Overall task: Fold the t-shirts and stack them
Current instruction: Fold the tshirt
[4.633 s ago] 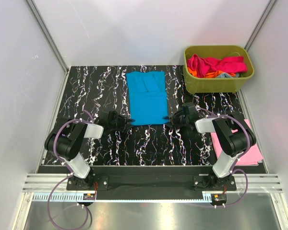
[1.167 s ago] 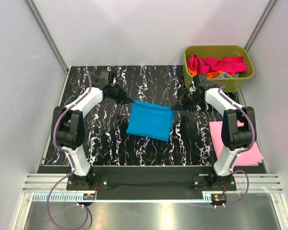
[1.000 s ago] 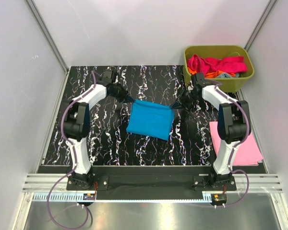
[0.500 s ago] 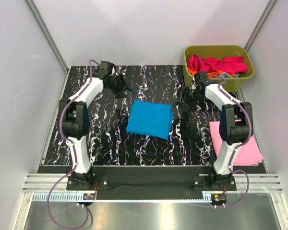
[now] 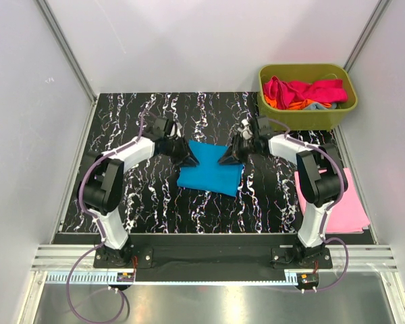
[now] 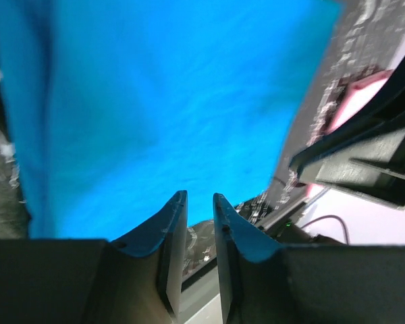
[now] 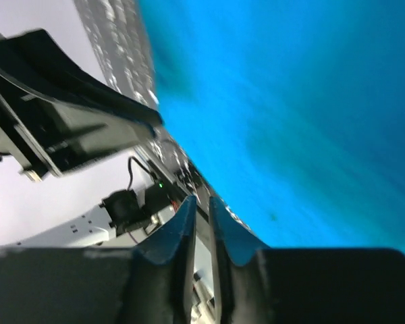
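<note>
Over the folded cyan-blue t-shirt [image 5: 210, 175] on the worktop [image 5: 142, 199], my left tool [image 5: 190, 163] and right tool [image 5: 224, 159] hung in the air above its middle, each narrowly parted and gripping nothing.

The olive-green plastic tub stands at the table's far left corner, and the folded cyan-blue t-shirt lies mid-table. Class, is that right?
No: the top external view shows the olive-green plastic tub at the far right corner; the cyan-blue t-shirt does lie mid-table.

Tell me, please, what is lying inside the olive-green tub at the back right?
The tub holds a crumpled magenta shirt on top, with an orange shirt and a grey-blue shirt peeking out. Anything beneath them is covered.
</note>
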Robot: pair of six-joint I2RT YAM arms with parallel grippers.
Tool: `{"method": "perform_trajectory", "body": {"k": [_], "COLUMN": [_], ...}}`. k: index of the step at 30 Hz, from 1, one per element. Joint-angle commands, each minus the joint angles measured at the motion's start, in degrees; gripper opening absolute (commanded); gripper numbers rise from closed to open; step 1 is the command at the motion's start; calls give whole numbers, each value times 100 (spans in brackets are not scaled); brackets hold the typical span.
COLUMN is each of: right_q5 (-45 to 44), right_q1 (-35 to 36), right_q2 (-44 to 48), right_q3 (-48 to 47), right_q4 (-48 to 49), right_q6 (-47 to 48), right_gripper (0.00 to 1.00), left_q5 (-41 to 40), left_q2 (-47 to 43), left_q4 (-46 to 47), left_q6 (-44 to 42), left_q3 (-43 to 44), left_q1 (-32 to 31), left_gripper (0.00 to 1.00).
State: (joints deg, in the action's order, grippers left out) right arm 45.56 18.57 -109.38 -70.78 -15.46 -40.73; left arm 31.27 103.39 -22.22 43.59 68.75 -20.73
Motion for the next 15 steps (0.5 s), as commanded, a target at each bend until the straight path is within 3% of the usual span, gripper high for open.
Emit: {"method": "perform_trajectory", "body": {"k": [1, 7, 15], "right_q5": [471, 419, 339], "right_q1": [-90, -626, -618], "right_q2": [31, 329, 1392], "right_q3": [626, 1567, 1392], "right_q4": [703, 633, -229], "right_q6": [-155, 47, 286], "right_gripper": [18, 17, 19], "left_q5": [46, -217, -156], "left_q2": [-302, -215, -1382], "left_q4": [517, 192, 68], "left_q6": [-148, -799, -431], "left_q3": [-379, -723, -723], "left_q1": [87, 87, -89], "left_gripper": [25, 25, 31]}}
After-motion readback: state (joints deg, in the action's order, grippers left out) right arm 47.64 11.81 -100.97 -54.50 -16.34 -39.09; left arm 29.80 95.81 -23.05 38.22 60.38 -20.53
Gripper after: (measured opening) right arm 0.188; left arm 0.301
